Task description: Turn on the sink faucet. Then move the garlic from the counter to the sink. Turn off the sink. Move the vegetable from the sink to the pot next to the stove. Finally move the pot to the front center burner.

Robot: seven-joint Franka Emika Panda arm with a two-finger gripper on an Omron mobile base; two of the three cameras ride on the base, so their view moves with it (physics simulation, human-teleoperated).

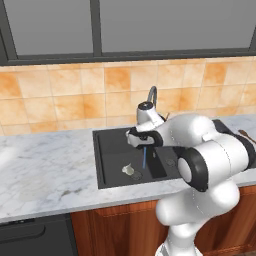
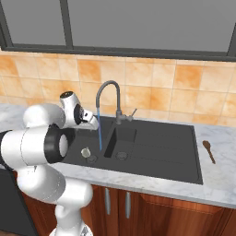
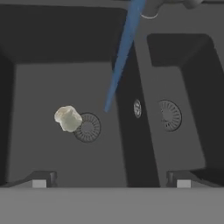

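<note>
The garlic (image 3: 68, 118), a small cream bulb, lies on the floor of the sink's wide bowl, touching the left side of its round drain (image 3: 87, 127). It also appears as the garlic (image 1: 128, 170) and the garlic (image 2: 85, 151). A blue stream of water (image 2: 99, 131) runs from the dark gooseneck faucet (image 2: 108, 87) into that bowl, just right of the garlic. My gripper (image 3: 111, 180) hangs above the black sink (image 2: 161, 143), open and empty, well above the garlic. In the left base view my gripper (image 1: 136, 144) sits over the bowl in front of the faucet (image 1: 151, 95). The pot is out of view.
White marble counter (image 1: 45, 170) stretches left of the sink. A wooden spoon (image 2: 208, 150) lies on the counter to the sink's right. The faucet's lever handle (image 2: 132, 113) points right at the spout's base. A dark appliance front (image 1: 25, 235) sits below the counter, far left.
</note>
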